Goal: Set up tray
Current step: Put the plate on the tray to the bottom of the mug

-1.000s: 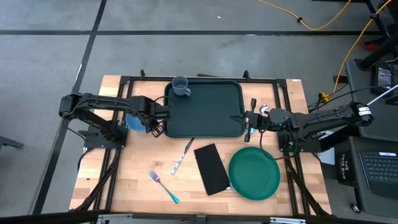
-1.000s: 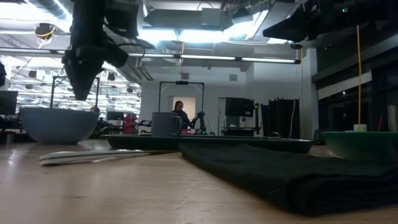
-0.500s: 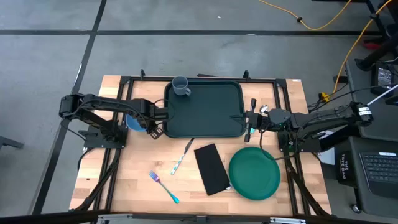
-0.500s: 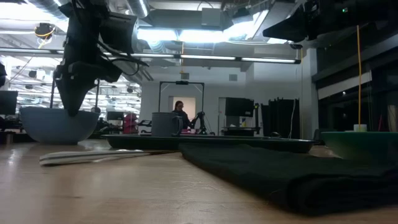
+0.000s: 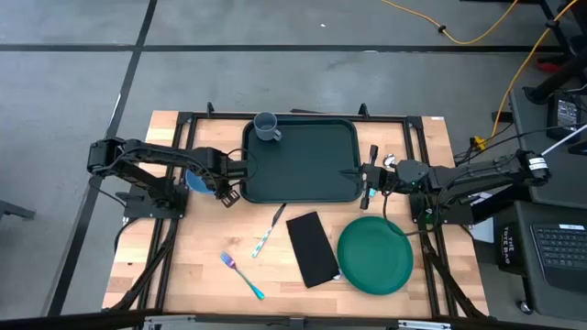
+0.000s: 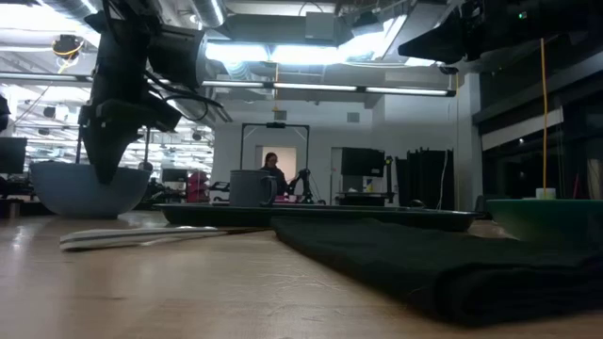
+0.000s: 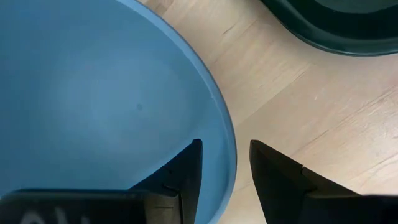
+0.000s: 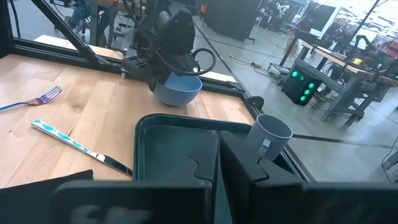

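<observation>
While both arms reach in from the sides, the tray (image 5: 301, 160) sits at the far middle of the wooden counter (image 5: 211, 247).

Its flat bottom is bare except for a grey mug (image 5: 266, 127) standing in its far left corner. Just left of the tray, the left gripper (image 7: 225, 167) is lowered over a blue bowl (image 5: 196, 179), its fingers (image 7: 186, 168) parted with one inside and one outside the bowl's rim, not visibly squeezing it. High above the tray's right edge, the right gripper (image 5: 367, 177) has its fingers pressed together, clear of the tray's rim. Nearer the front lie a knife (image 5: 267, 233), a fork (image 5: 241, 275), a black napkin (image 5: 313, 247) and a round green plate (image 5: 374, 256), all off the tray.
</observation>
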